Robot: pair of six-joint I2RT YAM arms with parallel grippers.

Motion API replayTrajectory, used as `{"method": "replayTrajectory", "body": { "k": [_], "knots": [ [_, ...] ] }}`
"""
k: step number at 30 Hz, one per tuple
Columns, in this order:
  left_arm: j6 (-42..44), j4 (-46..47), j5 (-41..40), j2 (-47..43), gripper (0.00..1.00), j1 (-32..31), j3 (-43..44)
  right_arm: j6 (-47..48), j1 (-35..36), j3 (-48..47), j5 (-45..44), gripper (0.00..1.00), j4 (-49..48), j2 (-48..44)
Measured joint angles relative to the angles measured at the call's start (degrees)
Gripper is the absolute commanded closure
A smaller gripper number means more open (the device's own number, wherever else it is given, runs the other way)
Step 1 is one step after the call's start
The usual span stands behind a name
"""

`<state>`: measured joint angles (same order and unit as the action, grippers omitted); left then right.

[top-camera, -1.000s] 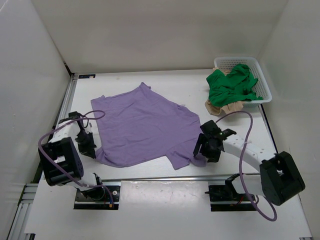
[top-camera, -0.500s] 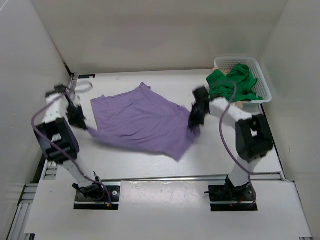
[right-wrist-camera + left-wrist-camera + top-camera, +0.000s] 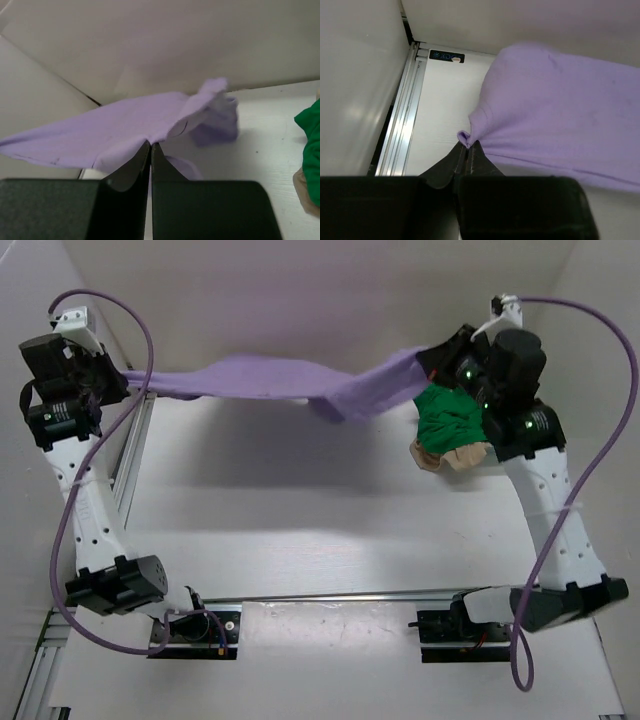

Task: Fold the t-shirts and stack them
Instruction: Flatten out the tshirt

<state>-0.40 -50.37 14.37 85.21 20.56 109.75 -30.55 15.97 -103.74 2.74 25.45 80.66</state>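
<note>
**Lavender shirt strung in the air over the bench**

We see the lavender t-shirt [image 3: 270, 378] lifted wholly off the bench [image 3: 300, 530], stretched as a sagging band above the bench's far half. The left hand [image 3: 466, 150] is clenched on a small pinch of the shirt's edge, over the far left corner of the bench. In the left wrist view a little nub of purple cloth pokes out from between the closed fingers. The right hand [image 3: 150, 147] is likewise clamped on the fabric, over the far right part of the bench. Its fingers meet with only thin cloth between them, and the shirt spreads away from the grip to the left. Between the two grips the shirt hangs in a shallow curve, and a loose fold droops to the right of the bench's middle, on the right hand's side.

The green t-shirt [image 3: 450, 420] lies crumpled at the far right of the bench, partly covered by the right arm [image 3: 550, 500] in the overhead view. The beige t-shirt [image 3: 455, 456] peeks out from under the green one on the side towards the near edge of the bench, touching it — only a small bunched part of it shows. Both lie well below the lavender shirt. Each arm rises steeply from its base at the near edge of the bench, the left arm [image 3: 85, 500] along the bench's left side.
</note>
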Motion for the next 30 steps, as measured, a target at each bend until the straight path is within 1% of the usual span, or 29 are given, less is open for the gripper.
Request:
{"method": "replayTrajectory", "body": {
  "k": [2,5,9,11,14,17,20,22,26,28,30],
  "knots": [
    [0.0,0.3,-0.4,-2.3,0.89,0.0,-2.3,0.6,0.9,7.2,-1.1,1.0,-1.1,-4.6],
    [0.0,-0.2,-2.5,-3.1,0.89,0.1,-9.9,0.5,2.6,22.6,-3.3,1.0,-2.3,-9.6],
    [0.0,-2.0,-6.6,-2.3,0.89,0.2,-27.2,-1.8,5.3,45.5,-5.4,1.0,-0.2,-13.6],
    [0.0,-2.6,-8.7,-2.7,0.89,0.2,-36.4,-3.6,7.1,55.1,-5.6,1.0,1.7,-16.4],
    [0.0,-3.5,-11.5,-4.3,0.89,0.3,-48.5,-6.4,11.0,64.2,-6.2,1.0,5.0,-22.5],
    [0.0,-3.4,-13.4,-7.3,0.89,0.4,-57.8,-9.0,14.9,69.2,-6.9,1.0,5.4,-28.3],
    [0.1,-3.6,-14.8,-9.2,0.89,1.8,-63.3,-10.8,17.1,72.2,-7.1,1.0,5.5,-30.0],
    [0.1,-3.4,-15.5,-9.6,0.89,3.0,-64.7,-11.5,18.3,73.5,-7.4,1.0,5.7,-29.8],
    [0.2,-2.7,-16.2,-10.2,0.89,4.2,-65.1,-11.3,18.9,73.0,-9.2,1.0,6.2,-28.0],
    [0.2,-2.6,-16.0,-10.5,0.89,4.2,-64.6,-10.1,18.6,70.6,-10.2,1.0,6.6,-25.4],
    [0.2,-3.1,-15.3,-10.1,0.89,4.2,-62.6,-8.4,17.3,65.9,-10.8,1.0,7.0,-21.6]
  ]
}}
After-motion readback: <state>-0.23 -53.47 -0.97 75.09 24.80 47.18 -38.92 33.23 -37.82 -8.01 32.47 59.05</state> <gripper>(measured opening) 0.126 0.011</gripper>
